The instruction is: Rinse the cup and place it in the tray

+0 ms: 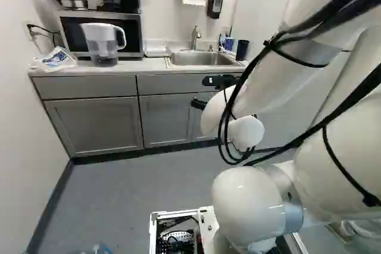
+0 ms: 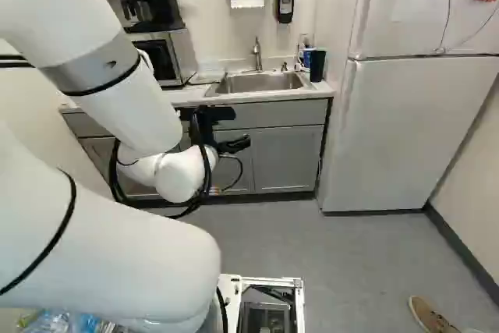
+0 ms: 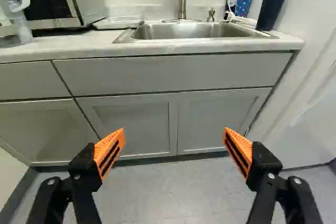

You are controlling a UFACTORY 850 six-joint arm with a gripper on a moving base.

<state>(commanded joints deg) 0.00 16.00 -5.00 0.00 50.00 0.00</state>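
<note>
Two orange-padded black fingers point(image 3: 111, 152) are hanging wide apart, ideally rising before nearing that tall, dark, tapered cup point(image 3: 272, 8) ahead.

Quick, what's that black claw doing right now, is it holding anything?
The gripper: open, its fingers wide apart, nothing held between them.

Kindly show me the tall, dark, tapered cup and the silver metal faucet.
Tall, dark, tapered cup point(image 3: 272, 8): wrist view, middle of its side.
Silver metal faucet point(image 3: 182, 1): wrist view, on its upright body.
</note>
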